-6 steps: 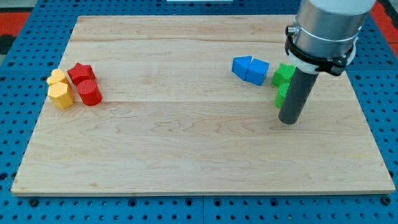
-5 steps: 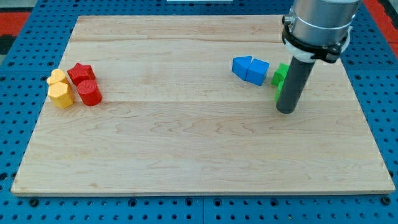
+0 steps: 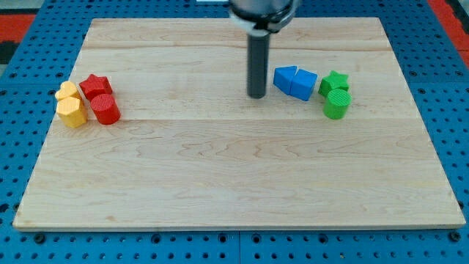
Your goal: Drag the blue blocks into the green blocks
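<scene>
Two blue blocks lie side by side right of the board's middle, near the view's top: a wedge-like one (image 3: 285, 78) and a second one (image 3: 303, 85) touching it. A green star (image 3: 334, 81) and a green cylinder (image 3: 337, 104) sit together just right of them, a small gap apart from the blue pair. My tip (image 3: 256, 94) rests on the board just left of the blue blocks, close to the left one without clearly touching it.
At the view's left edge of the wooden board (image 3: 234, 176) sit a red star (image 3: 95, 86), a red cylinder (image 3: 105, 109) and two yellow blocks (image 3: 70, 111), (image 3: 67, 91). Blue pegboard surrounds the board.
My tip has moved from beside the green blocks on the right, across to the left side of the blue blocks. The green blocks are now uncovered. No block has moved.
</scene>
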Tool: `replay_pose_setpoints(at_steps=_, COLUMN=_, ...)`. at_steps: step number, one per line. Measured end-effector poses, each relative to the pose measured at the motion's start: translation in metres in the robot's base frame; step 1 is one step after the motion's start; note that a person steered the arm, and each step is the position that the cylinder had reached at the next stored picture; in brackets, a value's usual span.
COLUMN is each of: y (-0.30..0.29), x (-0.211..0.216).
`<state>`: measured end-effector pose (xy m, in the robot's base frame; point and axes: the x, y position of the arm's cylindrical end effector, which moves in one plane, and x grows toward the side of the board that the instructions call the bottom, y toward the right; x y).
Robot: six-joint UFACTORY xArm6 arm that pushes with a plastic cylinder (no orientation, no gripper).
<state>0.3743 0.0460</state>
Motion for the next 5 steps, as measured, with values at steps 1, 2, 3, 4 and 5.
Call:
replay_pose_setpoints(at_steps=1, y=0.014, x=-0.024)
replay_pose_setpoints(at_steps=2, y=0.047, x=-0.034)
replay_pose_setpoints(at_steps=3, y=0.082, x=-0.035)
replay_pose_setpoints(at_steps=4, y=0.079, x=-0.001)
replay_pose_setpoints(at_steps=5, y=0.06, x=0.001)
